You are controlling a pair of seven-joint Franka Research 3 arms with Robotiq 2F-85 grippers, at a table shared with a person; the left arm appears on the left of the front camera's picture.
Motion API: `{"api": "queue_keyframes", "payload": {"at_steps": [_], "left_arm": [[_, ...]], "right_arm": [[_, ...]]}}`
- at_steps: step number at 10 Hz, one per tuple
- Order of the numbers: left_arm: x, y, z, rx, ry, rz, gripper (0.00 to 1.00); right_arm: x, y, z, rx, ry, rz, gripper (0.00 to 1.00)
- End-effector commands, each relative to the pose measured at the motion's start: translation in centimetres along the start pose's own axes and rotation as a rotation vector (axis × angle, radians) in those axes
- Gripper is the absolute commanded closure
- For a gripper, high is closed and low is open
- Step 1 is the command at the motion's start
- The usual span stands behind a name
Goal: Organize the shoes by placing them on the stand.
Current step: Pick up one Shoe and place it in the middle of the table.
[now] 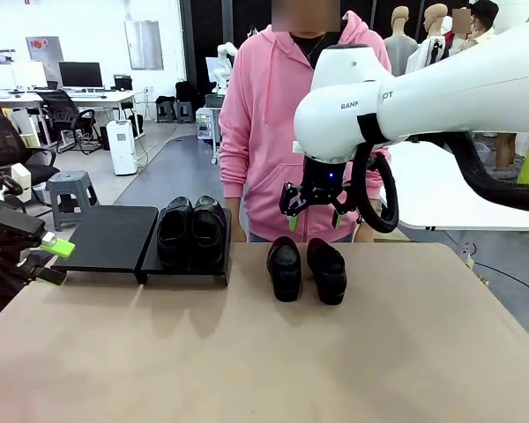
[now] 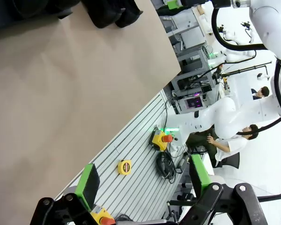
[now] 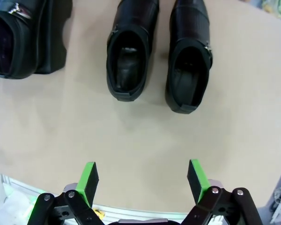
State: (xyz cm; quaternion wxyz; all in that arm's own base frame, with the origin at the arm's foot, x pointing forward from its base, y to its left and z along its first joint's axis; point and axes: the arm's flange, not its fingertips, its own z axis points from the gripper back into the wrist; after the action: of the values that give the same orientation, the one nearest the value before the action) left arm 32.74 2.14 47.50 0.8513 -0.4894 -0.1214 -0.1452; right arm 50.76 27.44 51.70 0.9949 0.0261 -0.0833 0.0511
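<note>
- Two black loafers, the stand pair (image 1: 175,233), sit side by side on the stand (image 1: 115,236), on its right panel (image 1: 185,264). Its left panel (image 1: 110,231) is bare.
- Two more loafers are on the table (image 1: 247,352), just right of the stand. They are the near loafer (image 1: 285,267) and, a little farther from the stand, the far loafer (image 1: 327,269). There is a small gap between them.
- The right gripper (image 1: 316,207) hangs in the air above these two, to the right of the stand. Its jaws are spread wide and it holds nothing.
- The left gripper (image 1: 55,262) is in the air by the stand's left side. Its jaws are spread wide too, and it is empty.
- A person (image 1: 273,132) in a pink top stands on the far side of the table.
- The loafers look light. The shiny leather is likely slippery and soft on top, but firmer around the heel.
- A good place to pinch looks like the two sides of a shoe's opening, across its narrow way.
- In the right wrist view, both table loafers lie flat on their soles. Their heels seem to face the robot and their toes the person.
- Their long way runs front to back, the same way as the pair on the stand. The far loafer is turned a tiny bit.
</note>
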Motion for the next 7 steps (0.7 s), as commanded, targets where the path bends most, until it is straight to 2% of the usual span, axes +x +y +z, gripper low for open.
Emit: {"api": "queue_keyframes", "payload": {"at_steps": [1, 2, 3, 4, 6, 7], "left_arm": [[0.0, 0.1, 0.2, -0.012, -0.003, -0.024, 0.0], [0.0, 0.1, 0.2, -0.012, -0.003, -0.024, 0.0], [0.0, 0.1, 0.2, -0.012, -0.003, -0.024, 0.0], [0.0, 0.1, 0.2, -0.012, -0.003, -0.024, 0.0], [0.0, 0.1, 0.2, -0.012, -0.003, -0.024, 0.0], [0.0, 0.1, 0.2, -0.012, -0.003, -0.024, 0.0]], "right_arm": [[0.0, 0.4, -0.5, -0.003, -0.001, 0.01, 0.0], [2.1, 1.1, -2.2, -0.028, -0.02, -0.036, 0.0], [4.2, 2.2, -5.4, 0.011, -0.023, 0.002, 0.0], [5.6, 2.6, -7.9, 0.018, -0.026, -0.034, 0.0], [7.3, 2.9, -11.0, 0.02, -0.029, -0.091, 0.0], [8.1, 3.2, -12.3, -0.018, -0.002, -0.121, 0.0]]}}
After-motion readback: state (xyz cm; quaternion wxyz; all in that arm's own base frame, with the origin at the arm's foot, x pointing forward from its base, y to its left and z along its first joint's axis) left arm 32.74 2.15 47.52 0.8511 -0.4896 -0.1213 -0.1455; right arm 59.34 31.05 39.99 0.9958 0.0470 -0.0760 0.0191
